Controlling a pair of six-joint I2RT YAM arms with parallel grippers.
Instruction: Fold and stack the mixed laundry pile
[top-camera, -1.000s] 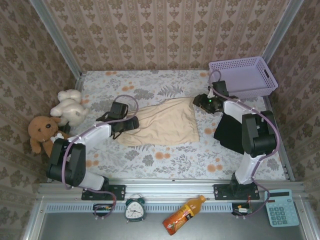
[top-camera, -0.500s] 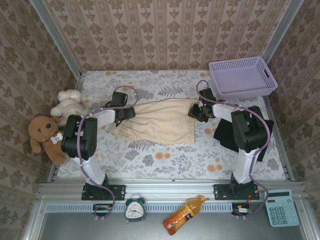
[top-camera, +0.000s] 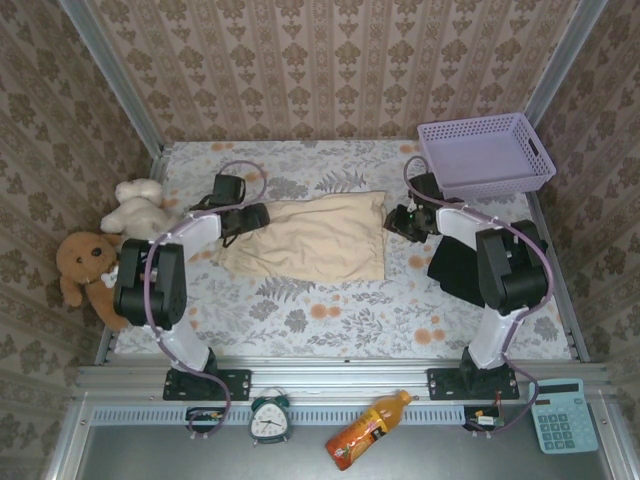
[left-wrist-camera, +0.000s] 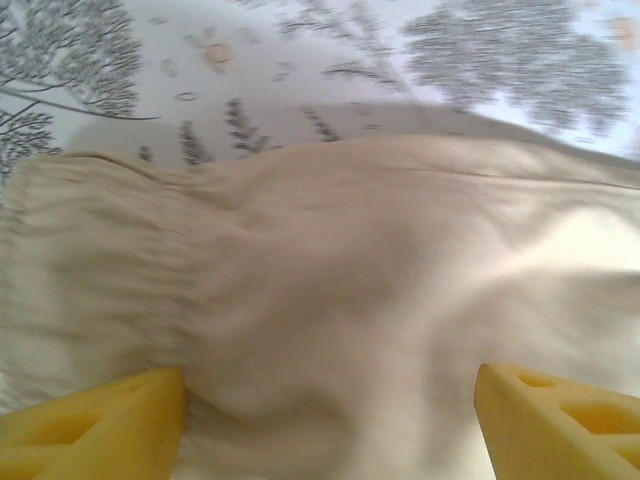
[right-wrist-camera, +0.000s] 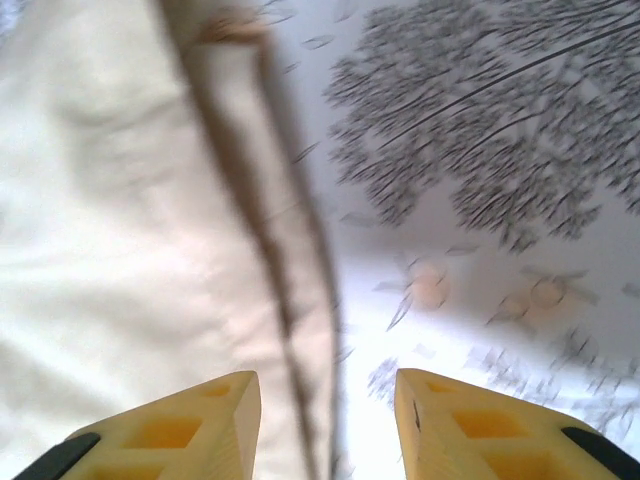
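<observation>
I have the beige-cream garment (top-camera: 310, 240) lying as a flat oblong in the middle of the bench (top-camera: 330, 312). My left claw (left-wrist-camera: 330, 440) is spread wide over the garment's gathered left end, gripping nothing. My right claw (right-wrist-camera: 328, 440) sits at the right hem, fingers partly apart and straddling the edge without pinching it. The black T-shirt (top-camera: 452, 268) lies at the bench's right side, partly under the right arm and apart from the beige one
</observation>
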